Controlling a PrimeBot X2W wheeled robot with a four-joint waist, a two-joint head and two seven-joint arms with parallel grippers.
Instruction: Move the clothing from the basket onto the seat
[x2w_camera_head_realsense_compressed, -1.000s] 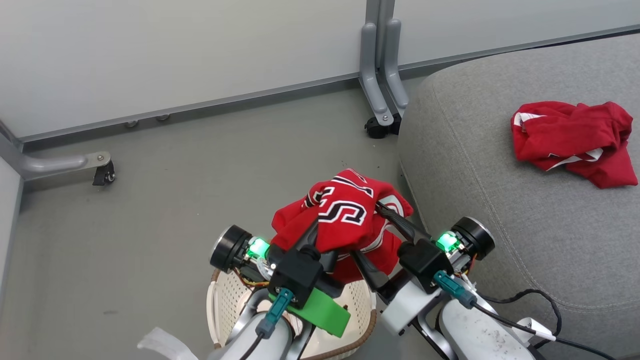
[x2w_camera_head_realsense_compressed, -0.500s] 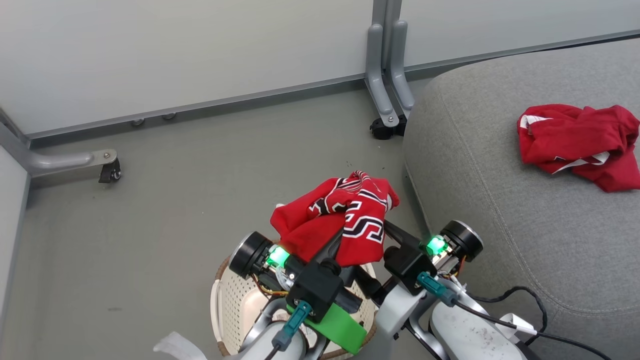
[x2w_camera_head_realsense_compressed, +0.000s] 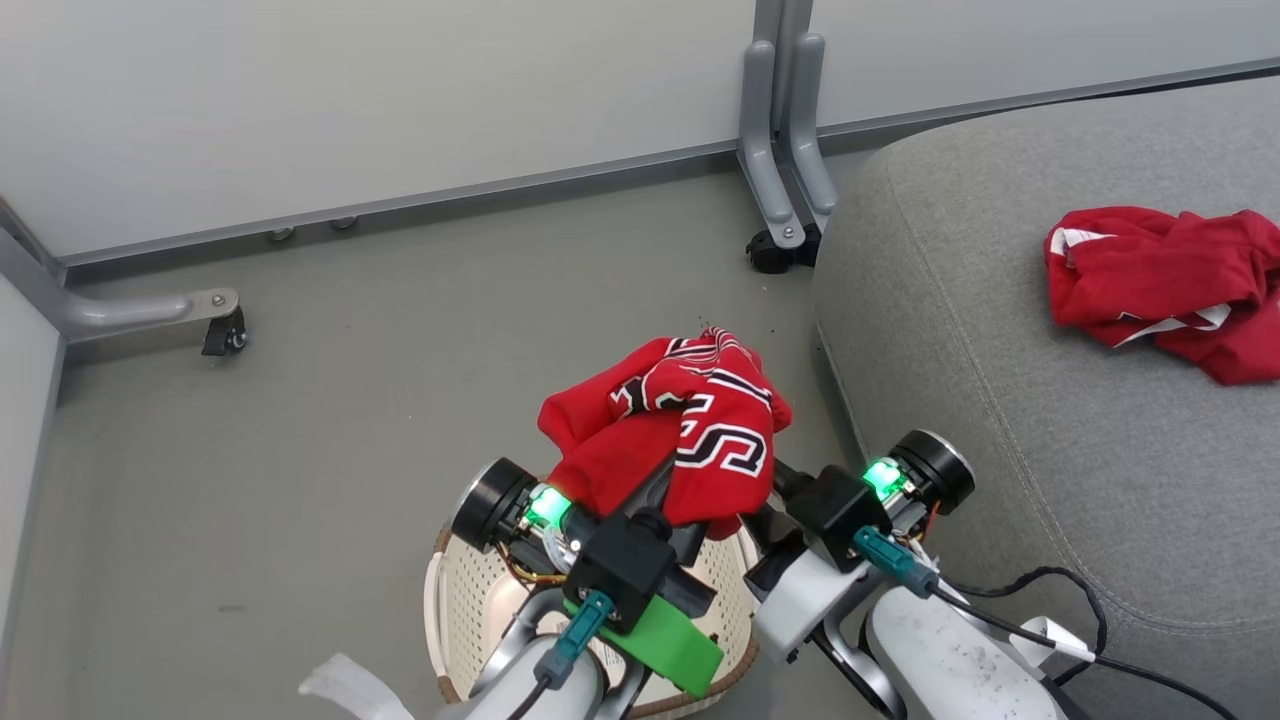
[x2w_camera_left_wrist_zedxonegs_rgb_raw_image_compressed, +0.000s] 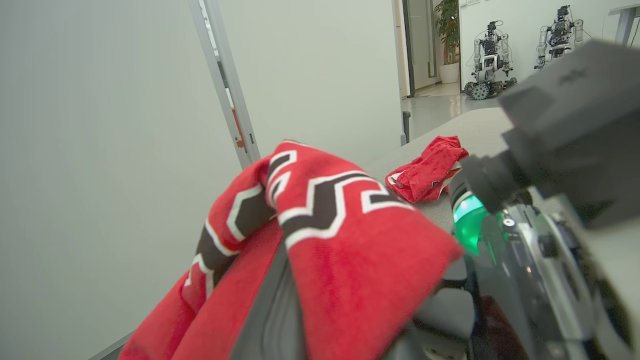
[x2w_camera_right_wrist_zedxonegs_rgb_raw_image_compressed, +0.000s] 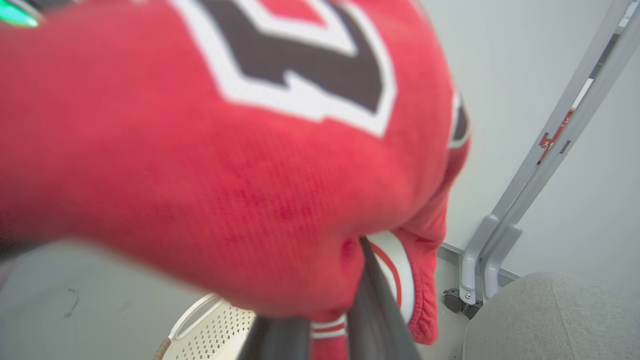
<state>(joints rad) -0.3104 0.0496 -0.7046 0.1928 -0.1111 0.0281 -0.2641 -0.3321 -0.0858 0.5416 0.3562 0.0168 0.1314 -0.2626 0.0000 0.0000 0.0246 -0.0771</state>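
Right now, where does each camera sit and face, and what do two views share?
Head view: on the head, looking down at basket and seat; left end effector and right end effector show.
Left wrist view: left wrist, facing the far shirt on the seat; own finger shows.
Right wrist view: right wrist, under the lettered shirt; own fingers show.
Both wrist views share the lettered shirt.

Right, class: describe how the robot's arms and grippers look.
The left arm and right arm are pale grey, each with a black wrist block, long dark jaws, a round black cap, a green light and a teal plug. The left carries a bright green block; the right trails a black cable with a white tag.
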